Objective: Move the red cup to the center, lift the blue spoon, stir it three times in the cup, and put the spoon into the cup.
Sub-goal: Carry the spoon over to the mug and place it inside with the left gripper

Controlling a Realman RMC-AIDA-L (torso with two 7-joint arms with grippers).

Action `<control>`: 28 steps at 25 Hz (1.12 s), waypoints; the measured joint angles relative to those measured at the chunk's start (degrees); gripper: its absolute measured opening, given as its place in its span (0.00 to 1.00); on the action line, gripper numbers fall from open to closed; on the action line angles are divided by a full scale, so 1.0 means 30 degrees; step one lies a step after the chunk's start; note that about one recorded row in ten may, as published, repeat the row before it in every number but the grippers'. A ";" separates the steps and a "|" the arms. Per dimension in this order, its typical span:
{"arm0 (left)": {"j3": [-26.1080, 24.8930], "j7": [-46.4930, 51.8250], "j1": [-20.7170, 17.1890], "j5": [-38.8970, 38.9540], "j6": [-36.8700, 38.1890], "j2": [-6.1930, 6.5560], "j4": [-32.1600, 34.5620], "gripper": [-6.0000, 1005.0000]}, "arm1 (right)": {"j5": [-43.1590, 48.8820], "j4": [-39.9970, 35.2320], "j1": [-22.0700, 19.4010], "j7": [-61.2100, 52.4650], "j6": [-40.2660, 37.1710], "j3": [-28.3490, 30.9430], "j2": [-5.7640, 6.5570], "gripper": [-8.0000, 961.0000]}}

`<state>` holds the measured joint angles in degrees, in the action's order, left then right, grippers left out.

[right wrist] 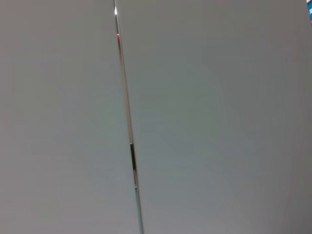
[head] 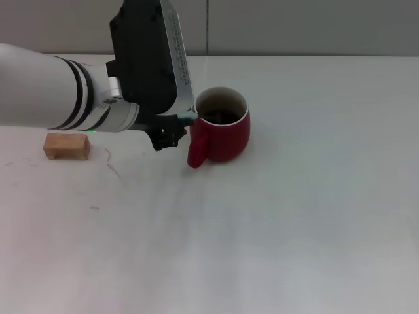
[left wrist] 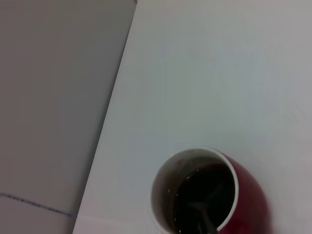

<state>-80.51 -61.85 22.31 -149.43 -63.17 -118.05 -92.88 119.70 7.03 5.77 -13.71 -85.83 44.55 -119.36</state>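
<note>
One red cup (head: 226, 134) stands on the white table (head: 294, 216), slightly up and right of the head view's middle. It is rounded glazed ceramic with a thin pale rim, a dark inside and one loop handle pointing toward seven o'clock. Inside it, the left wrist view shows the grey metal bowl and neck of the blue spoon (left wrist: 201, 217) (its handle is not visible). At the cup's nine o'clock, the left gripper (head: 175, 127) hangs close by the rim; whether its fingers are spread or pinching cannot be told. One tan wooden block (head: 66, 145) lies farther out at nine o'clock, well apart. The right gripper is out of sight.
</note>
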 joint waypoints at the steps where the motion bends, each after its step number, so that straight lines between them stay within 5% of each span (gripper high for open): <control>1: -0.0060 -0.0001 -0.0004 -0.0148 0.0030 0.0001 0.0049 0.19 | 0.0000 0.0000 0.0000 0.0000 0.0000 0.0000 0.0000 0.87; 15: 0.0498 0.0019 0.0936 -0.0272 0.0464 -0.0107 0.0388 0.19 | 0.0000 0.0004 -0.0166 0.0001 -0.0073 0.0005 0.0000 0.87; 28: 0.0443 0.0023 -0.0402 -0.0749 0.0260 -0.0012 -0.0558 0.19 | 0.0000 0.0032 -0.0138 0.0000 -0.0102 -0.0017 0.0001 0.87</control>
<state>-79.18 -61.79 21.11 -151.67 -62.39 -118.09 -94.56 119.70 7.12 5.36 -13.71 -86.13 44.50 -119.35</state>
